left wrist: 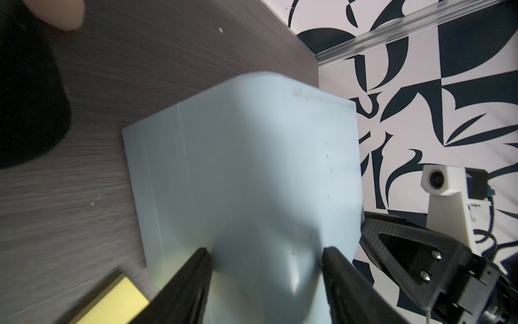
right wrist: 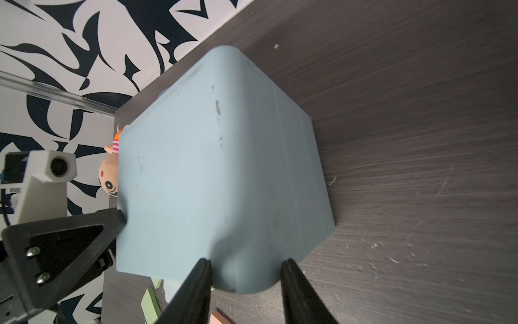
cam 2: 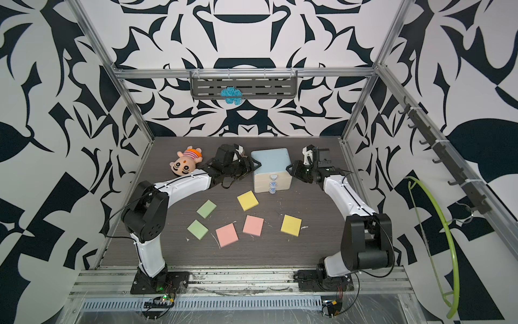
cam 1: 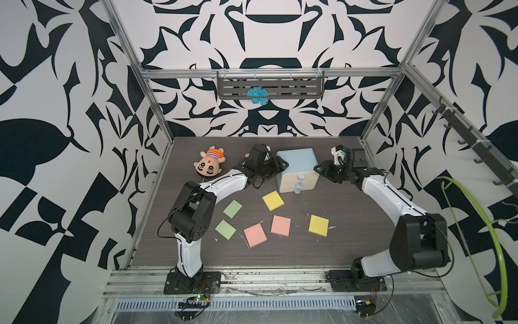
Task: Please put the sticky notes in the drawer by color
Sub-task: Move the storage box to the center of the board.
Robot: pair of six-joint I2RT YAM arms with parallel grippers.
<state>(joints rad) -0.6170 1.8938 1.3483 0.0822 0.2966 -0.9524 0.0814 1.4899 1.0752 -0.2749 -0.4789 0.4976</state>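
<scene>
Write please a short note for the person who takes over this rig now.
Left gripper: jaws pinch the drawer cabinet's left upper edge, it seems.
Right gripper: same on its right edge.
Sticky notes: all six lie on the table before the cabinet, two green, two pink, two yellow.
Done: nothing sorted; three drawers shut.
Left: open drawers, put notes in by color.

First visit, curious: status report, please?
Left gripper and right gripper each pinch a top edge of drawer cabinet. All drawers shut. Six sticky notes loose on table. Plush doll lies clear.
</scene>
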